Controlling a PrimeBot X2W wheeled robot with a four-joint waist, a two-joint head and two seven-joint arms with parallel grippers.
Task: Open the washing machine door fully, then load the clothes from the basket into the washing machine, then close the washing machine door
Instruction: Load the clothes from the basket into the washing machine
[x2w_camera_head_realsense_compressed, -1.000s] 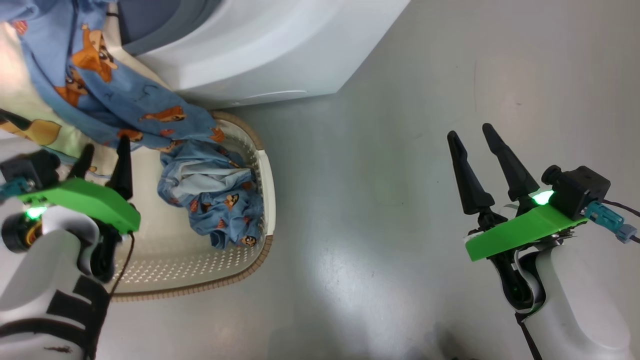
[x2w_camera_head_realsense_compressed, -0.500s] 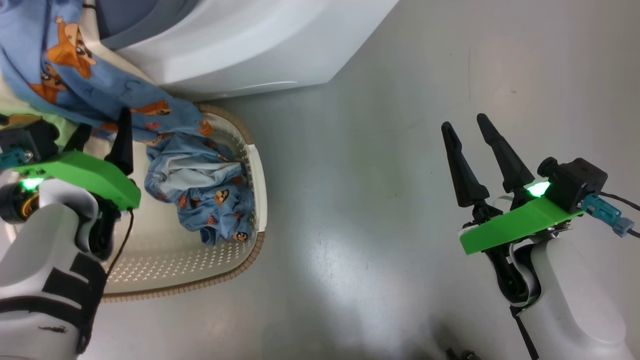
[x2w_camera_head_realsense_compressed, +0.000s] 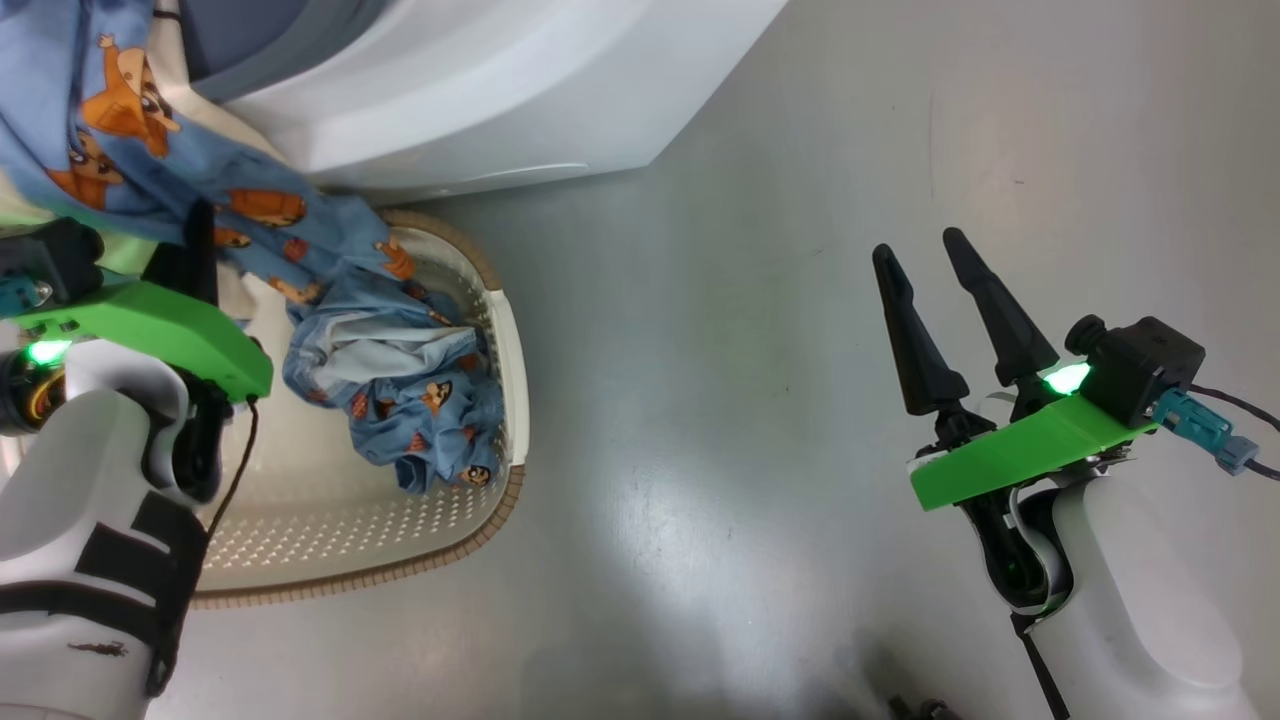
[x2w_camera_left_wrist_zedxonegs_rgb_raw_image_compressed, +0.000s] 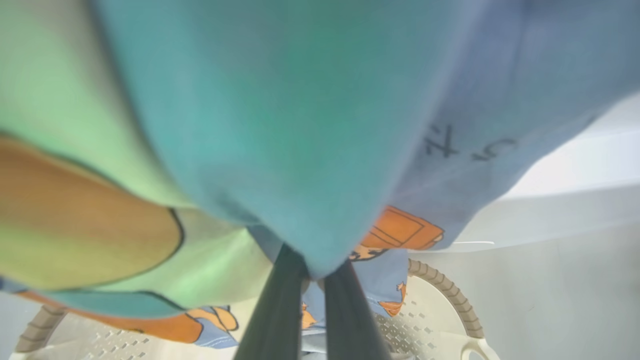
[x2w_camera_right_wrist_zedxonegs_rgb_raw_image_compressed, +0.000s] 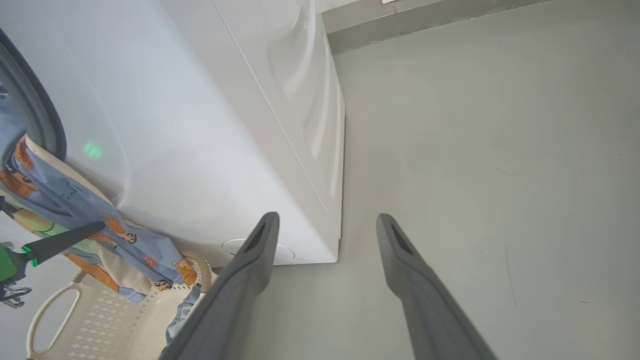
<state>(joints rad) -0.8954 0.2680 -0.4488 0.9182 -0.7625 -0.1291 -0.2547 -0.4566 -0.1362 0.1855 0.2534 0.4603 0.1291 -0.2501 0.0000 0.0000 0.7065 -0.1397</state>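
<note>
My left gripper (x2w_camera_head_realsense_compressed: 195, 250) is shut on a light blue garment (x2w_camera_head_realsense_compressed: 120, 110) printed with orange figures; the cloth (x2w_camera_left_wrist_zedxonegs_rgb_raw_image_compressed: 300, 125) drapes over its fingers in the left wrist view. The garment hangs from the washing machine's (x2w_camera_head_realsense_compressed: 480, 90) grey-blue opening (x2w_camera_head_realsense_compressed: 240, 40) down to the cream basket (x2w_camera_head_realsense_compressed: 515, 340). A second crumpled blue garment (x2w_camera_head_realsense_compressed: 400, 390) lies inside the basket. My right gripper (x2w_camera_head_realsense_compressed: 917, 247) stands open over bare floor far to the right, its own view (x2w_camera_right_wrist_zedxonegs_rgb_raw_image_compressed: 327, 218) facing the machine's white side (x2w_camera_right_wrist_zedxonegs_rgb_raw_image_compressed: 200, 125). The door is out of view.
Grey floor (x2w_camera_head_realsense_compressed: 750, 350) stretches between the basket and my right arm. The basket's white handle (x2w_camera_right_wrist_zedxonegs_rgb_raw_image_compressed: 50, 310) and brown rim (x2w_camera_left_wrist_zedxonegs_rgb_raw_image_compressed: 440, 295) sit right against the machine's base. A wall skirting (x2w_camera_right_wrist_zedxonegs_rgb_raw_image_compressed: 425, 25) runs behind the machine.
My left gripper has moved a little towards the hanging garment and closed on it; the cloth's tail still lies at the basket. The head camera shifted slightly. The right arm kept its pose.
</note>
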